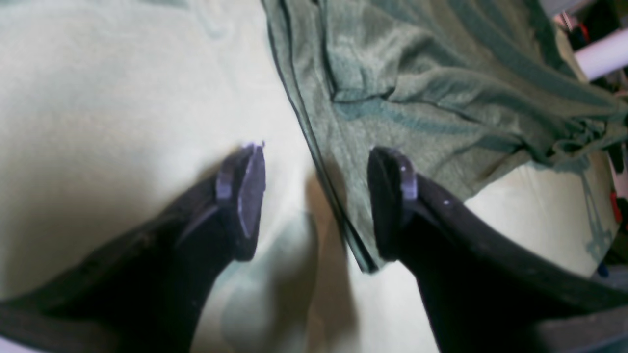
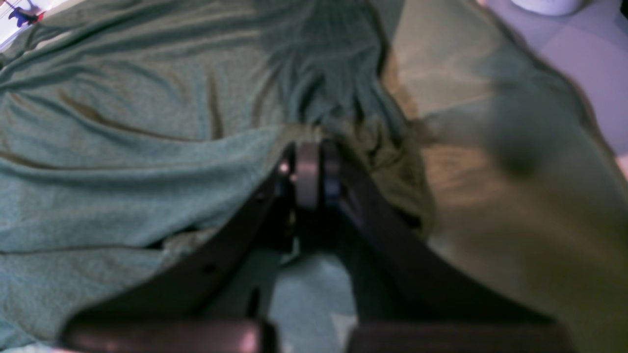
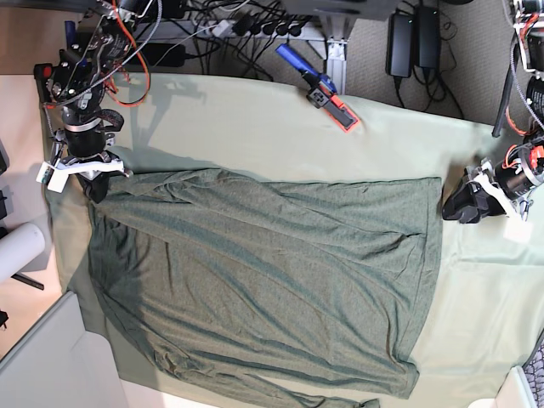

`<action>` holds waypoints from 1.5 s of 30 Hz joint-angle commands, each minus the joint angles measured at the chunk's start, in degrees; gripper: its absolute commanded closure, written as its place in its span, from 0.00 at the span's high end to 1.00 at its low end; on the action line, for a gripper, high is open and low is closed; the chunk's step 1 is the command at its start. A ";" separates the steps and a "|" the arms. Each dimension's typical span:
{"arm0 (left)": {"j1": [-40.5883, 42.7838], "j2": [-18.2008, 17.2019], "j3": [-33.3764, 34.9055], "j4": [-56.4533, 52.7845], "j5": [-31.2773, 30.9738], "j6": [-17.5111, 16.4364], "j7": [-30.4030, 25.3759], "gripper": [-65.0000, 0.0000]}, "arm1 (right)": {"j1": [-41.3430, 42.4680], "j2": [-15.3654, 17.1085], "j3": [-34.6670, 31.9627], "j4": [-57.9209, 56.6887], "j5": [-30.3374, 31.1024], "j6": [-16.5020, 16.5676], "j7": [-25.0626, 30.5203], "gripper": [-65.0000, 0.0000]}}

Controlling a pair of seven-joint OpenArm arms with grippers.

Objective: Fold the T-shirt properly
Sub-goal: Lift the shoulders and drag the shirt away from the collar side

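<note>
T-shirt [image 3: 255,280] bottom edge cropped, right claw [image 2: 308,147] blurred

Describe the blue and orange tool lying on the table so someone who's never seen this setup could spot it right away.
Look at the pale green table cloth covering the table. Beyond the far edge of the spread T-shirt, near the table's back edge, lies the tool, slanted. It alone is brightly coloured: blue handle, orange-red tip.

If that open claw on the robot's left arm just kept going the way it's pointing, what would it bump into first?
Probably the hemmed edge of the dark grey-green knit T-shirt, which runs between the open left gripper's jaws, with the pale green table cloth just beneath. Depth is hard to judge.
</note>
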State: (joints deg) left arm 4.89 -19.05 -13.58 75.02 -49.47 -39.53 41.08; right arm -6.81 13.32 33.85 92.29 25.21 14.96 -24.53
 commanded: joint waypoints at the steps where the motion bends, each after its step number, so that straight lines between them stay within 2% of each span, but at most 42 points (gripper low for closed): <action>1: 0.46 -0.57 -0.15 1.18 0.13 -0.47 1.14 0.57 | 0.57 0.90 0.24 0.79 0.28 0.02 1.51 0.00; 9: 1.20 -0.46 -0.09 11.69 0.22 -0.47 6.08 0.57 | 0.59 0.79 0.24 0.79 0.31 0.02 1.53 0.00; 12: 1.16 -0.48 0.74 15.72 2.23 -0.47 6.47 0.57 | 0.42 0.79 0.24 0.79 0.31 0.04 1.51 0.00; 18: 1.16 -0.48 3.93 16.09 7.56 -0.47 6.40 0.57 | 0.46 0.79 0.24 0.79 0.74 0.02 1.53 0.00; 23: 1.20 -0.46 4.48 16.09 12.04 0.98 6.49 0.57 | 0.44 0.81 0.24 0.79 0.72 0.04 1.53 0.00; 32: 3.02 -0.44 6.40 16.11 12.96 0.96 5.86 0.57 | 0.44 0.81 0.24 0.79 0.72 0.02 1.53 0.00; 39: 3.19 2.51 8.87 16.11 16.44 1.68 3.30 0.57 | 0.44 0.81 0.24 0.79 0.74 0.04 1.53 0.00; 42: 3.19 3.34 8.85 16.11 18.75 3.26 2.21 0.56 | 0.44 0.81 0.24 0.79 0.72 0.02 1.51 0.00; 43: 3.19 3.39 8.87 16.09 19.19 3.34 2.21 0.54 | 0.44 0.81 0.24 0.79 0.70 0.04 1.51 0.00; 44: 3.21 3.37 8.87 16.09 19.30 3.32 2.21 0.47 | 0.44 0.83 0.24 0.79 0.70 0.04 1.51 0.00; 45: 3.19 3.32 8.85 16.09 19.30 3.32 2.21 0.36 | 0.44 0.83 0.24 0.79 0.70 0.04 1.53 0.00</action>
State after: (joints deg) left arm 8.54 -15.25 -4.58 90.37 -30.00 -36.32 43.05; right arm -6.83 13.19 33.85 92.29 25.28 14.98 -24.53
